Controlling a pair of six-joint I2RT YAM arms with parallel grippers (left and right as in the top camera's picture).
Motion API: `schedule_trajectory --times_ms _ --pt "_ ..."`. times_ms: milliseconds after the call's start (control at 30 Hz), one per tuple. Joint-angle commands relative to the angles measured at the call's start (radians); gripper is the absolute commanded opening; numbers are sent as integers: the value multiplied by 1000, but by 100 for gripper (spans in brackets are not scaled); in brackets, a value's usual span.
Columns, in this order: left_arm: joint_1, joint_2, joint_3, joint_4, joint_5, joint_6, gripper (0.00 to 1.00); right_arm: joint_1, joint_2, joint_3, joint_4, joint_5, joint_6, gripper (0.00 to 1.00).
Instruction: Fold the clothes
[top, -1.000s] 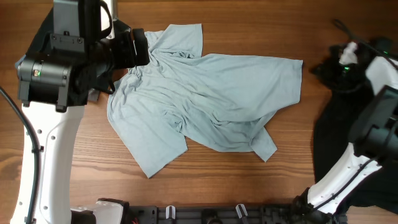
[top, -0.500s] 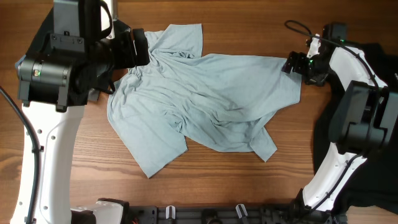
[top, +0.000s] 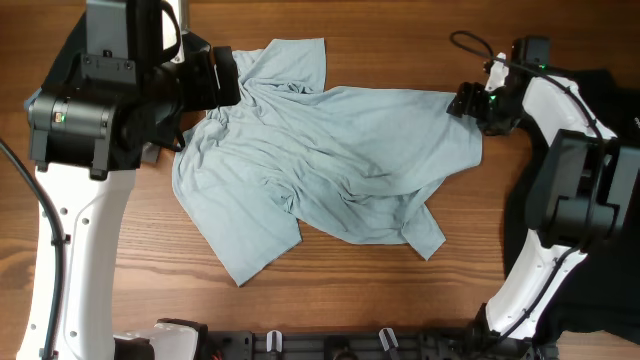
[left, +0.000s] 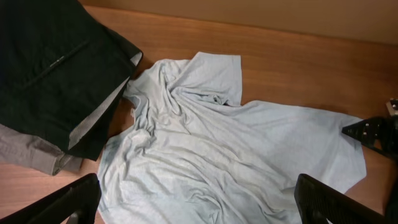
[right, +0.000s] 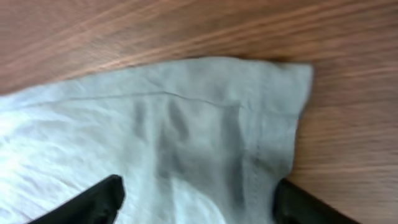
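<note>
A pale light-blue T-shirt (top: 330, 160) lies crumpled and spread on the wooden table; it also shows in the left wrist view (left: 224, 155) and in the right wrist view (right: 180, 137). My left gripper (left: 199, 205) is open, held above the shirt near its upper left. My right gripper (top: 468, 103) is open at the shirt's top right corner, its fingers (right: 199, 199) straddling that corner just above the fabric. A black garment (left: 56, 68) and a grey one (left: 31, 154) lie stacked left of the shirt.
More black fabric (top: 560, 240) lies at the table's right side under the right arm. The left arm's white and black body (top: 90, 120) stands over the table's left part. A rail (top: 330, 342) runs along the front edge.
My right arm has swung in from the far right to the shirt's top right corner, and in the last half second moved slightly further left over it. The left arm has not moved.
</note>
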Motion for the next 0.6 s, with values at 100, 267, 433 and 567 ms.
schedule_trajectory --times_ms 100,267,433,567 --pt "2 -15 -2 -3 8 1 100 25 29 -113 70 24 67 52" --pt "2 -15 -2 -3 8 1 100 26 24 -114 154 -47 63 4" --pt "2 -15 -2 -3 8 2 100 11 21 39 279 -204 80 4" --pt "2 -15 -2 -3 8 1 100 -30 21 237 435 -208 237 4"
